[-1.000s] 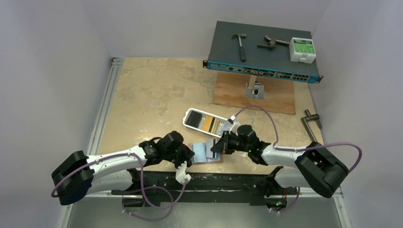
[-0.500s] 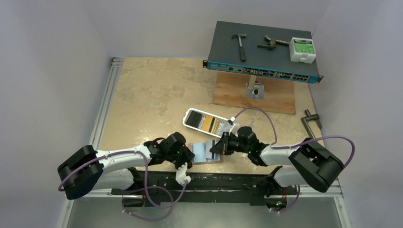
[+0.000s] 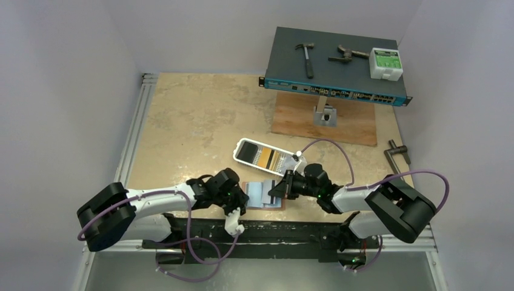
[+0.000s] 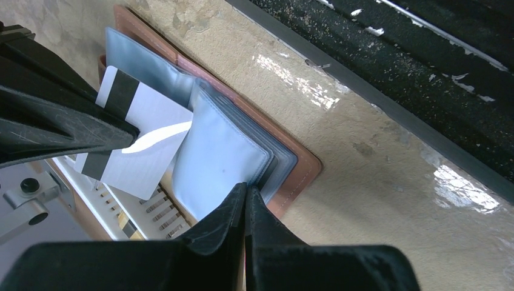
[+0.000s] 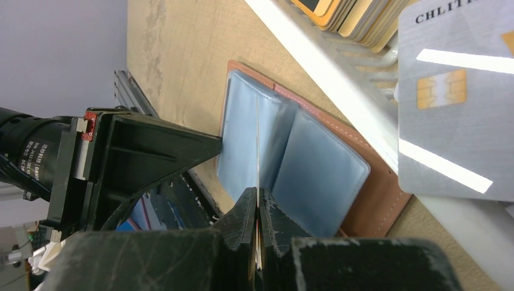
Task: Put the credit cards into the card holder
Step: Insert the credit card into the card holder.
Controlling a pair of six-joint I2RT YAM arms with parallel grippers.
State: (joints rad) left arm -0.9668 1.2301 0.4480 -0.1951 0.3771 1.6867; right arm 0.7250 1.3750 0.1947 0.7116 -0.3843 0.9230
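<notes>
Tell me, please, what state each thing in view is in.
Reddish-brown leather card holder: open flat, pale blue sleeves exposed.
Left end effector: shut, tips at the sleeves' edge.
Right end effector: shut on the white, black-striped plastic card.
White oblong plastic tray: holding a row of cards.
Silver-grey chip card: outside the holder.

You have a card holder (image 5: 380,203) of smooth reddish-brown leather, with shiny pale blue plastic sleeves (image 5: 318,176). The credit card (image 4: 142,145) is glossy white plastic. Your bench (image 4: 388,151) looks like polished, mottled stone. The left gripper (image 4: 245,195) is matt black plastic.
</notes>
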